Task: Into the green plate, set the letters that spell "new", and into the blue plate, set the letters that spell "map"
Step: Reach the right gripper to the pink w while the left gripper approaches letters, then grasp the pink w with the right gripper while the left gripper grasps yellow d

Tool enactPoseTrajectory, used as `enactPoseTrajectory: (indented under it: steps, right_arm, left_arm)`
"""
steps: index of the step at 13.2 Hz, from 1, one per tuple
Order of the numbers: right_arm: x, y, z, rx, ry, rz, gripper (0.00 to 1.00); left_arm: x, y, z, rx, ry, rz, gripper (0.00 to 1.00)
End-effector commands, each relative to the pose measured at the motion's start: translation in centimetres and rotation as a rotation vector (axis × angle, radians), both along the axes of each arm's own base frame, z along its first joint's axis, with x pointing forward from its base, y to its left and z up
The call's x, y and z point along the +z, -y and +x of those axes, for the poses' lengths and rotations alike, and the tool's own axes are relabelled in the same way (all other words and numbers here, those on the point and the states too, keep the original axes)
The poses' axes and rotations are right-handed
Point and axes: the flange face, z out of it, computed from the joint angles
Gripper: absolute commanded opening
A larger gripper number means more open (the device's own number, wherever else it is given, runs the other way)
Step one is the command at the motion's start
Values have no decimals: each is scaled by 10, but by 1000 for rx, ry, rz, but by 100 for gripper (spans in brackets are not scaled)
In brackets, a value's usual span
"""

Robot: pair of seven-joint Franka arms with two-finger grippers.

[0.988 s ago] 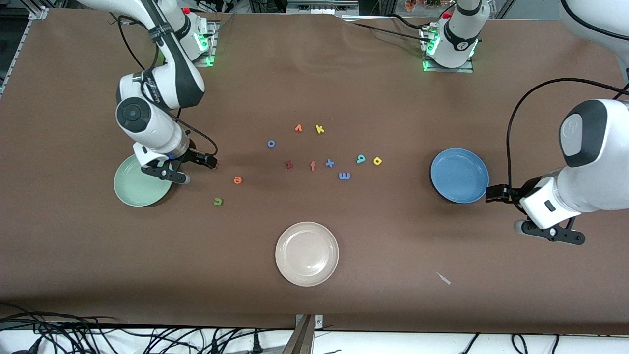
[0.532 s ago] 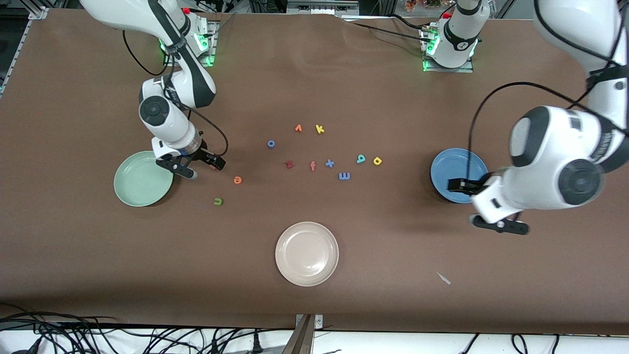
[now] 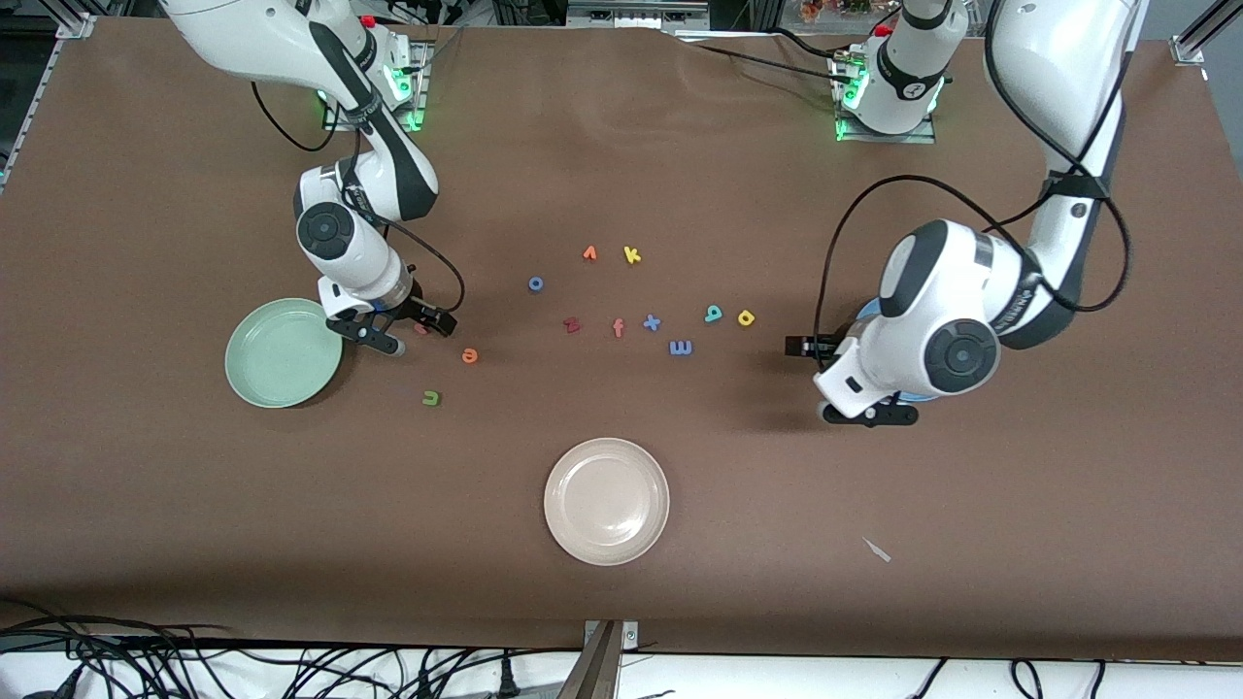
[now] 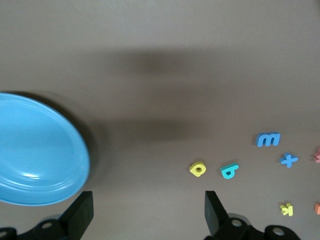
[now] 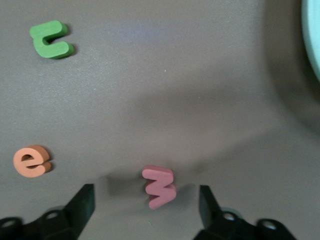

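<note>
The salmon w lies on the table between the fingers of my right gripper, which is open and low around it without touching; in the front view this gripper is beside the green plate. The orange e and green n lie close by. My left gripper hovers open and empty over bare table beside the blue plate, which the left arm mostly hides in the front view. The yellow a, teal p and blue m lie near it.
Other letters are scattered mid-table: a blue x, salmon f, dark red z, blue o, yellow k and an orange one. A cream plate sits nearer the front camera.
The right gripper moved from over the green plate's edge to the w. The left arm swung across the blue plate toward the letters.
</note>
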Motion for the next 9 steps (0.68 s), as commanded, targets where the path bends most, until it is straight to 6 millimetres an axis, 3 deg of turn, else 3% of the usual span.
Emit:
enactPoseTrajectory:
  steps: [1,6,8,9]
  right_arm:
    - [-4,-1,0,-5,2,10,75]
    - [-8,1,0,-6,-5,7,45]
    - [-9,1,-1,-3,-11,5,31]
    - [-10,1,-1,-2,-14,4,22]
  left_arm:
    - [-33,11,-39,38,-14,-8,96]
    - [-93,40,-101,80,71,-16,96]
    - [-102,51,-114,88,91,-27,96]
    - [-106,52,-119,92,90,-24,91]
